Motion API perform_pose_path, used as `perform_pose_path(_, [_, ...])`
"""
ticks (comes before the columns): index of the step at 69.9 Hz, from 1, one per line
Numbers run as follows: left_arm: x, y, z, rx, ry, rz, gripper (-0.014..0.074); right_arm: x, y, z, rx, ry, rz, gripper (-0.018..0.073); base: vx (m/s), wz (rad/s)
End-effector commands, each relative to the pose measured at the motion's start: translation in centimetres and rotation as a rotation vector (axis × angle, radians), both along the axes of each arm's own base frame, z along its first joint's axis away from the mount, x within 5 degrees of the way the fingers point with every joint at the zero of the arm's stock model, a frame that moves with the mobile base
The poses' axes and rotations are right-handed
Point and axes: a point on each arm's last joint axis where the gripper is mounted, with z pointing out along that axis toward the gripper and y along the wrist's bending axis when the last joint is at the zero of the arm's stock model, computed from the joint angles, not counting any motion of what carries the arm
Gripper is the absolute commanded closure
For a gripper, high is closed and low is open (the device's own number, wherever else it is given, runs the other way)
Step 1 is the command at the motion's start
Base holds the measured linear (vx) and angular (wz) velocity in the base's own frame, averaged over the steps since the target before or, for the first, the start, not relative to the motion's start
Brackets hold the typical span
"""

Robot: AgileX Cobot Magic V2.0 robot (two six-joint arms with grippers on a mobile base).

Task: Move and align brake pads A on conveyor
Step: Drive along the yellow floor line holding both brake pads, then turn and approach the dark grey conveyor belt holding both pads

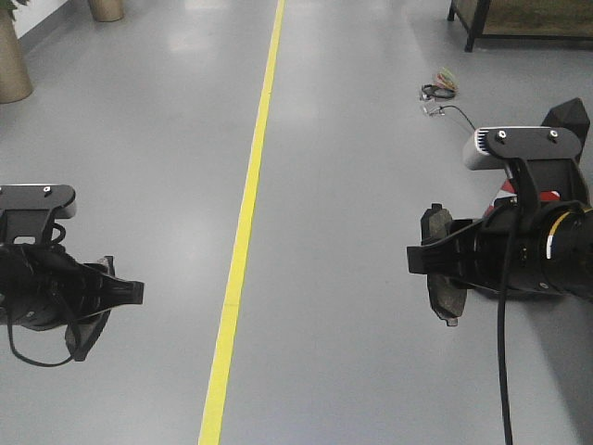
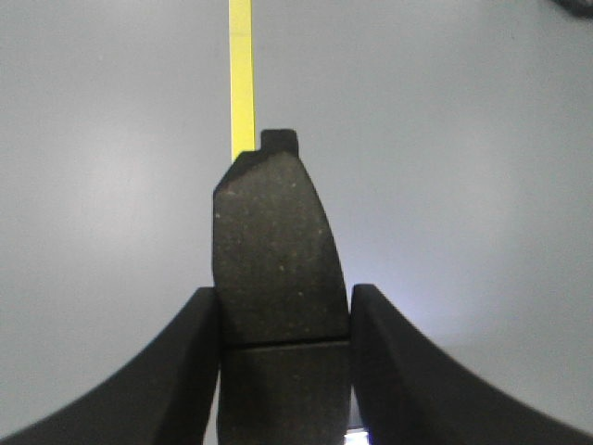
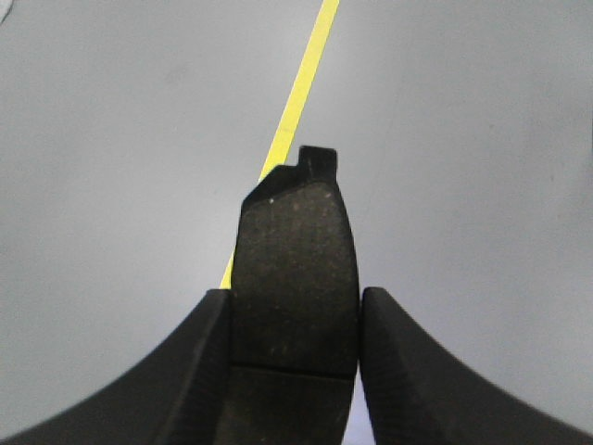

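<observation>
Pads, one in each gripper, and we're mid-carry: the left gripper [image 2: 283, 320] is clamped on a pad [image 2: 275, 246], its fingers [image 2: 181, 371] pressing the edges just by the groove, and the right gripper [image 3: 295, 320] pinches its pad [image 3: 295, 269] the same way. In the front view both arms hang over bare grey floor [image 1: 361, 185], either side of the yellow line [image 1: 243, 232]. No conveyor shows in any view, so we judge this as transport, not placing. Next we need to bring both pads over the belt, turn them flat, and set them down in line before letting go.
</observation>
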Motion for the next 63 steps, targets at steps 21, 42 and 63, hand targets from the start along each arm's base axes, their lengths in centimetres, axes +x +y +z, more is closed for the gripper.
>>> perform_pose_path(21, [0.20,-0.27,1.76,-0.034,-0.100,-0.017,0.0539,0.15,0.06,2.09,0.046,-0.118,0.008,0.0466,0.54,-0.09])
perform_pose_path(42, [0.20,-0.27,1.76,-0.034,-0.100,-0.017,0.0539,0.15,0.06,2.09,0.046,-0.118,0.008,0.0466,0.51,-0.04])
perform_pose_path(63, [0.20,-0.27,1.76,-0.034,-0.100,-0.017,0.0539,0.15,0.06,2.09,0.046,-0.118,0.008,0.0466,0.47,-0.05])
